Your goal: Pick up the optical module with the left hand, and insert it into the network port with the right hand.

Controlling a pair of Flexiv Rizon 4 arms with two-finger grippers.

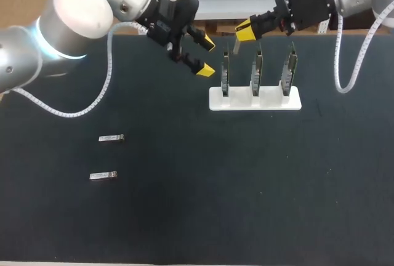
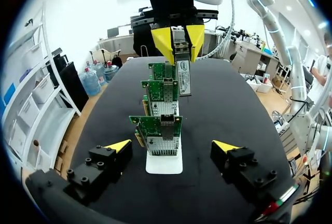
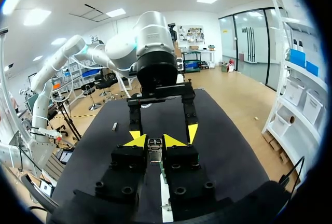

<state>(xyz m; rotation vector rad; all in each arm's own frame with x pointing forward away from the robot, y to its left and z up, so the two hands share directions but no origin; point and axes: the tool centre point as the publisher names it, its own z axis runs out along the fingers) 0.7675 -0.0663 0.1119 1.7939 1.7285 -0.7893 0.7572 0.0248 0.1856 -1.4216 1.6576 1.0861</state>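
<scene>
Clamping optical module (image 2: 182,76), right hand (image 2: 178,46) (upper end hidden)

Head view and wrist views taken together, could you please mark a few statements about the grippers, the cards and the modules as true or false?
1. The right gripper is shut on an optical module. True.
2. The left gripper grips a module. False: it is open and empty.
3. Three network cards stand upright in a white stand. True.
4. Only one module lies on the table. False: two loose modules lie there, one nearer the camera than the other.
</scene>
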